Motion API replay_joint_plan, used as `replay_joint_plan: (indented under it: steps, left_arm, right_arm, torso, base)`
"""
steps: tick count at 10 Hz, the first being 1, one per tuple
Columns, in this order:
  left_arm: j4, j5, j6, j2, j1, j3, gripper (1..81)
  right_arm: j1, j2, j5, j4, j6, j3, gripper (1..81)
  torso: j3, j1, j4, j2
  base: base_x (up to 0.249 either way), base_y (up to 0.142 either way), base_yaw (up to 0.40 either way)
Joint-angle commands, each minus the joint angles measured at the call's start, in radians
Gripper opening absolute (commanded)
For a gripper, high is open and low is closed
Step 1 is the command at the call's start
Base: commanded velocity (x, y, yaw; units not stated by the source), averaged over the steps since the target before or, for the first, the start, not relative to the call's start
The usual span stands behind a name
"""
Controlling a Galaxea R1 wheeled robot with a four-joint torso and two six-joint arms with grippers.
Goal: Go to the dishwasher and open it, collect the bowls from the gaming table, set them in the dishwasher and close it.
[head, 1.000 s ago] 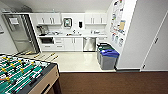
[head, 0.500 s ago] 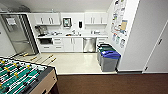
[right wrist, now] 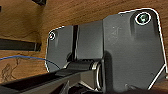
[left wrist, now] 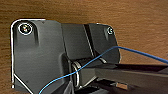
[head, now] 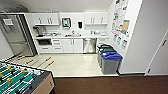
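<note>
Head view: you're facing the closed brushed-steel under-counter dishwasher (head: 89, 45), approach lane looking open; can't tell either gripper's state.

A wood-grain floor (left wrist: 82, 11) in warm brown runs across the whole top of the frame and down the right side. In front of it sits the robot's dark plate (left wrist: 37, 57), covering the left and centre, with a round fitting (left wrist: 25, 28) at its upper left corner and another (left wrist: 110, 30) at its upper right. A thin blue cable (left wrist: 100, 55) curves from the bottom left up through the centre and off the right edge. A dark jointed bar (left wrist: 130, 75) stretches along the lower right.
</note>
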Motion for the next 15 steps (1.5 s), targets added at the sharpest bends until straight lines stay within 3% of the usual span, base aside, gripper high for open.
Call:
replay_joint_plan:
  steps: [1, 5, 11, 15]
  left_arm:
    - [0.004, 0.055, 0.008, -0.004, -0.047, 0.017, 81.1]
    - [0.003, 0.055, 0.01, 0.004, -0.044, 0.017, 81.1]
    - [0.049, 0.056, 0.008, 0.002, -0.05, -0.037, 81.1]
    - [0.037, 0.055, 0.002, 0.008, -0.045, -0.023, 81.1]
  right_arm:
    - [0.05, -0.012, -0.055, 0.008, -0.001, 0.012, 81.1]
    - [0.05, -0.013, -0.061, 0.0, -0.002, 0.011, 81.1]
    - [0.034, 0.031, -0.062, 0.014, 0.005, -0.009, 81.1]
    - [0.034, 0.039, -0.061, 0.014, 0.005, -0.042, 81.1]
  torso:
    - [0.0, 0.0, 0.0, 0.0]
    - [0.0, 0.0, 0.0, 0.0]
    - [0.0, 0.0, 0.0, 0.0]
    - [0.0, 0.001, 0.0, 0.0]
  base:
    - [0.196, 0.0, 0.0]
    - [0.196, 0.0, 0.0]
    - [0.194, 0.0, 0.0]
    - [0.188, 0.0, 0.0]
